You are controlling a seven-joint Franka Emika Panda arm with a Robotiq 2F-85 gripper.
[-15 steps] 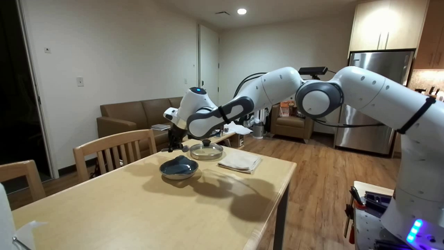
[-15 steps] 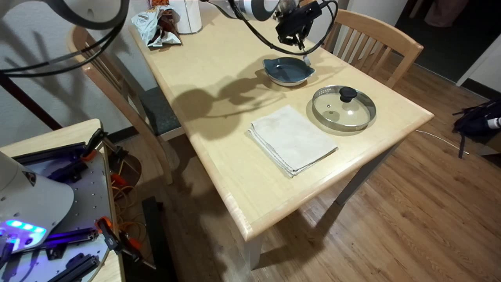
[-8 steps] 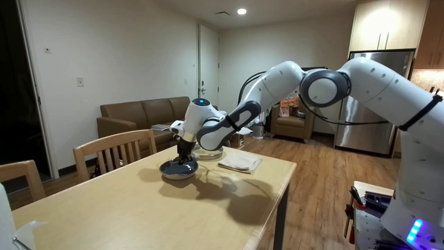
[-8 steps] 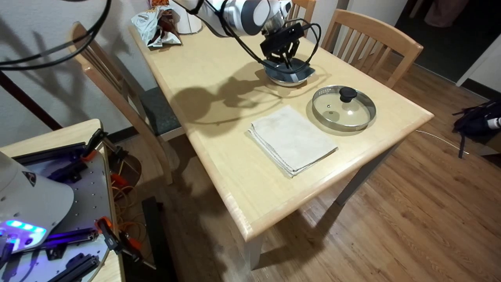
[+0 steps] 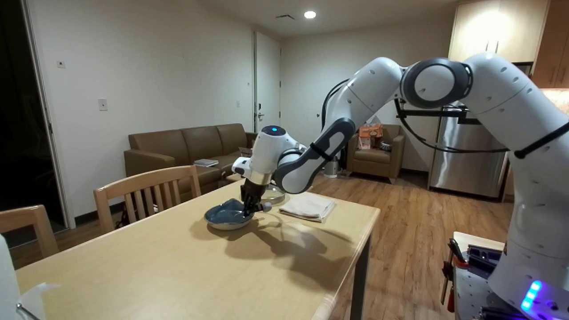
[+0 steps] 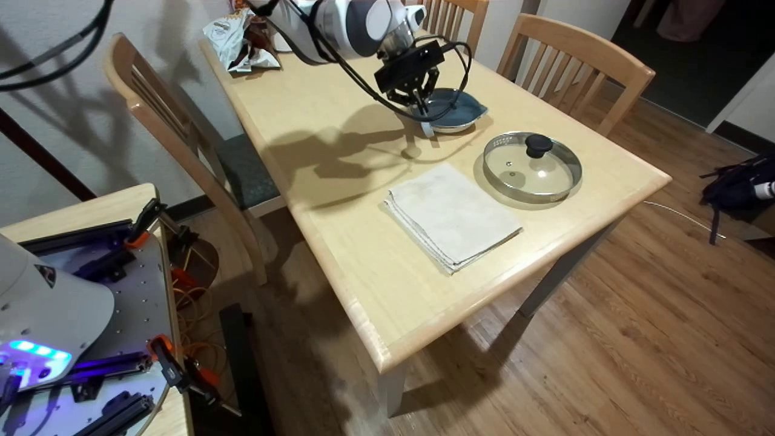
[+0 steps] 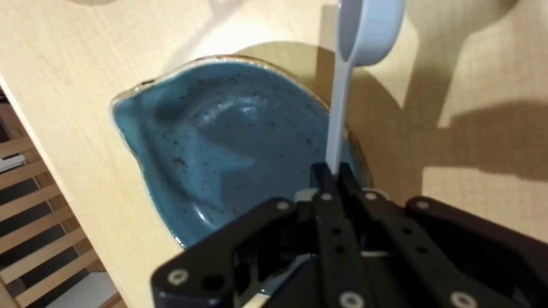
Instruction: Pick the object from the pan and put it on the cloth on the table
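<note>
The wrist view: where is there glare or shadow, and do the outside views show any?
Wrist view: bright glints inside the speckled blue glazed pan, dark shadows on the pale wooden table; in an exterior view: a bright spot on the round clear glass lid; in both exterior views: broad table shadows, probably from the white jointed robot arm.

Pale walls rise above a wood-plank floor; a brown sofa stretches along one wall, a white door beyond it, and a brown armchair stands farther back; a silvery refrigerator sits under light wood cabinets; a round ceiling light shines overhead; a slatted wooden chair stands nearer, by a dark doorway.
</note>
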